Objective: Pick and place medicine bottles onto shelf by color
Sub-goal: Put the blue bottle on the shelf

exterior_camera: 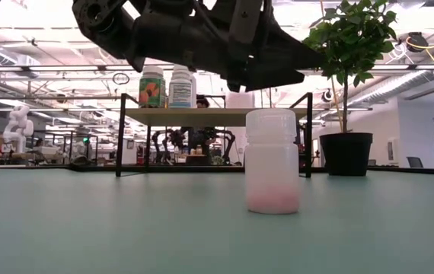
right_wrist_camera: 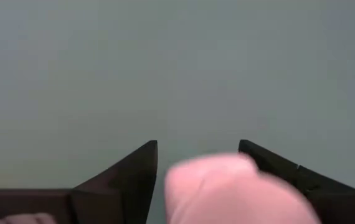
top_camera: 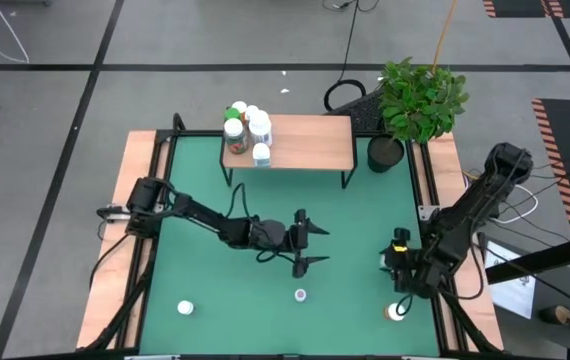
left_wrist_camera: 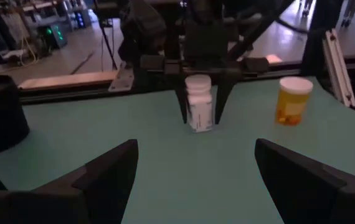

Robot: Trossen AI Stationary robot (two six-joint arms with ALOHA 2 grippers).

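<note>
The left gripper (top_camera: pixel 312 247) hangs over the green mat (top_camera: pixel 205 200) in front of the shelf (top_camera: pixel 305 140), fingers spread wide and empty. The right gripper (top_camera: pixel 398 300) stands behind an orange bottle (top_camera: pixel 397 312) near the mat's front right corner, fingers either side of a white bottle. Five bottles (top_camera: pixel 246 130) cluster on the shelf's left end, and two white bottles (top_camera: pixel 301 295) stand on the mat well in front of the shelf.

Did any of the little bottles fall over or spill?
No, nothing looks wrong. The bottles on the shelf stand upright in a cluster at one end. The white bottle on the green mat stands straight, and the orange bottle too. No spills show.
</note>
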